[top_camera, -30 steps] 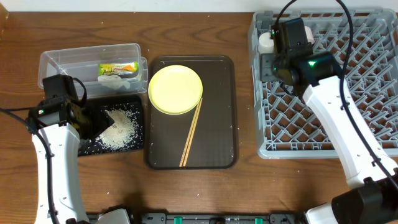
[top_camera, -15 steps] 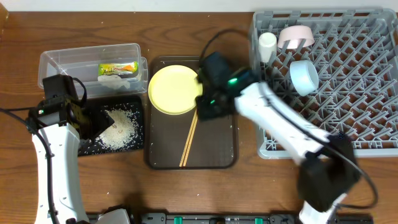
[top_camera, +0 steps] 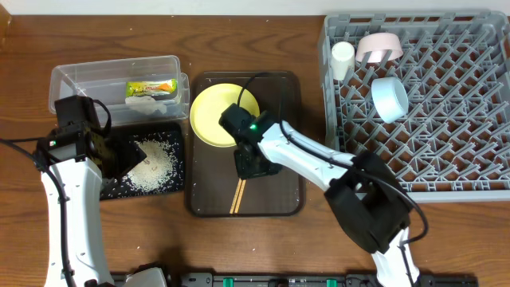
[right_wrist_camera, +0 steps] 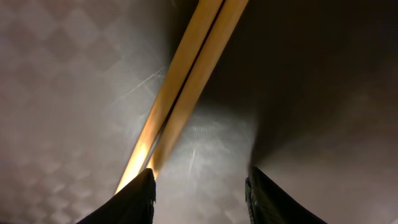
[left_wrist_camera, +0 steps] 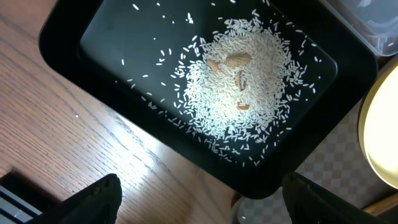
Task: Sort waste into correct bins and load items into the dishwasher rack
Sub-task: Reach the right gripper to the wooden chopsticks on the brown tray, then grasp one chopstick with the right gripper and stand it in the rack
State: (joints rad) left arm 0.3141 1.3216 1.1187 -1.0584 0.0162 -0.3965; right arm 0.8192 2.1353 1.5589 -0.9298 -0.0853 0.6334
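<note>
my right gripper [right_wrist_camera: 199,186] hanging unclenched over two slim wooden chopsticks [right_wrist_camera: 186,81] on one textured brown serving tray [top_camera: 280,199], one round yellow plate [top_camera: 213,115] at their 12 o'clock, left gripper [left_wrist_camera: 205,202] spread wide, empty, over one glossy black tray [left_wrist_camera: 112,62] of loose rice [left_wrist_camera: 249,99]

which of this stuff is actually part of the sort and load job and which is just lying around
Part of the job: chopsticks, yellow plate, white cup, pinkish bowl, light blue bowl, dishwasher rack, snack wrapper, tissue, rice, clear tub, black tray.

Just lying about: brown serving tray, wooden table.
</note>
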